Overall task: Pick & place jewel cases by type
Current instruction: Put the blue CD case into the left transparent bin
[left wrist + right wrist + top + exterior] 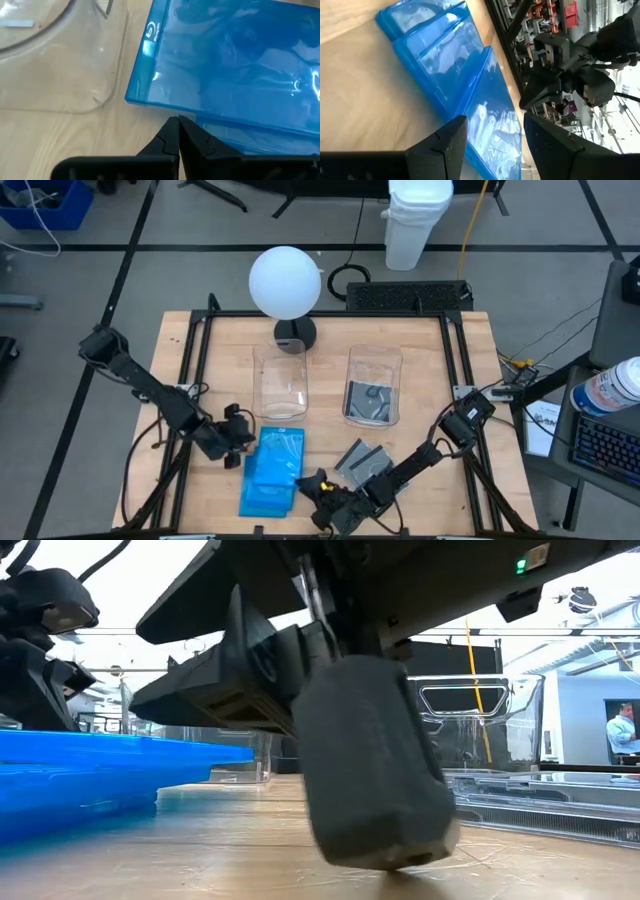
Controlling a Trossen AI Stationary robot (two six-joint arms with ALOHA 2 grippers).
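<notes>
Several bright blue jewel cases (272,470) lie in a loose flat stack on the table's near left part, also seen in the left wrist view (235,65) and the right wrist view (445,55). Clear/grey jewel cases (362,458) lie flat to the right of them. My left gripper (240,442) is shut and low at the blue stack's left edge (178,120). My right gripper (318,488) is open at the stack's right near side, and a blue case shows in the gap between its fingers (494,132). My left gripper's shut fingertips (172,131) are in the air, higher than the side edge of the lower blue case (220,134), coming from the table's left. They do not touch it. My right gripper's open fingers are both above the level of the blue cases; no touch shows.
Two clear tubs stand behind the cases. The left tub (281,380) holds nothing that shows, and the right tub (373,370) holds grey cases. A white globe lamp (285,282) stands at the far edge. Black frame rails (190,370) run along the table's sides.
</notes>
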